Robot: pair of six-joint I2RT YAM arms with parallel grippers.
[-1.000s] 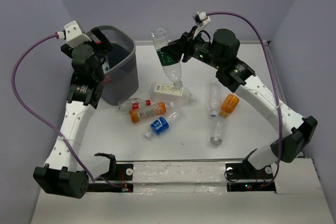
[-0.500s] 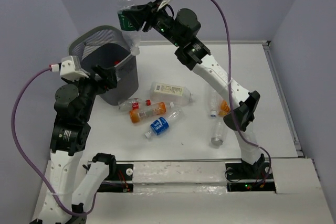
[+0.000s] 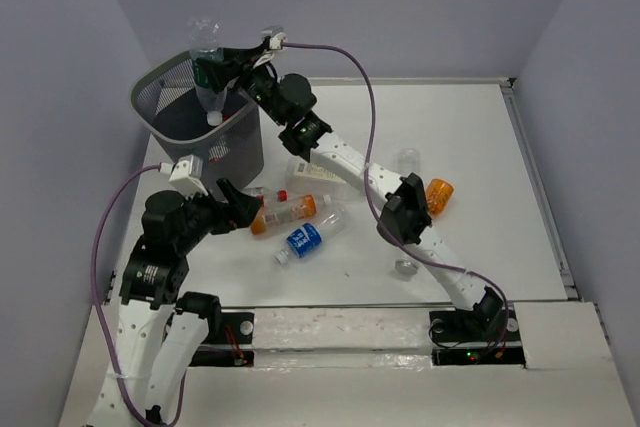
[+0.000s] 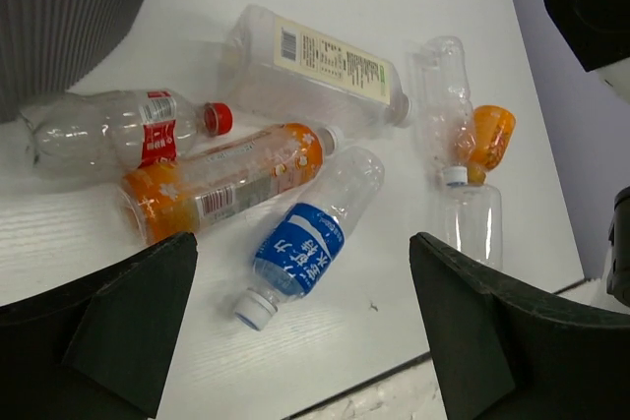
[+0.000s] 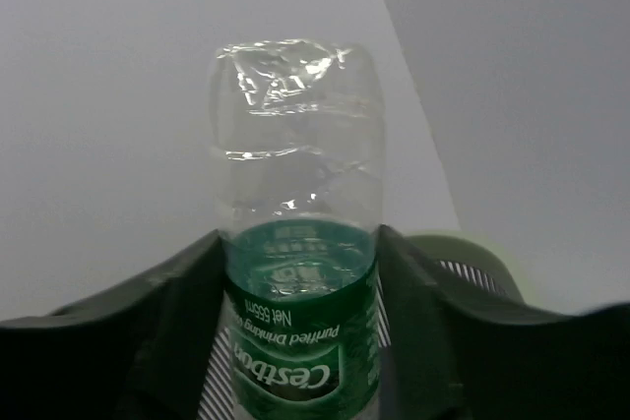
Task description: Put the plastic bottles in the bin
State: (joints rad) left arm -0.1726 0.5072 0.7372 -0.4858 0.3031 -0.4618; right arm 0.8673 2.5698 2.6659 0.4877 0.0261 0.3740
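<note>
At the far left corner of the desk: the wire-mesh bin, its rim close to the left edge. Right above its mouth, held upside down with the cap lowest and the crumpled base uppermost: the green-label bottle. Impossible to tell whether the cap sits below the rim. Pinched at the label band by the right gripper, one of its fingers pressed to each side in the wrist view. Right arm stretched diagonally from the near right to the bin, crossing above several of the lying bottles.

Left gripper spread wide, holding nothing, hovering on the near side of the bin and facing the cluster.

Lying left of the desk's centre:
- red-label bottle, nearest the bin wall
- long orange bottle, just beside it
- blue-label bottle, just beside the orange one's cap end
- squarish white-label bottle, on the far side

Toward the right edge: short orange bottle touching a clear bottle, with a second clear bottle just nearer.

Bare desk along the far edge from the bin to the far right corner, down the right edge, and in a strip before the near edge.
</note>
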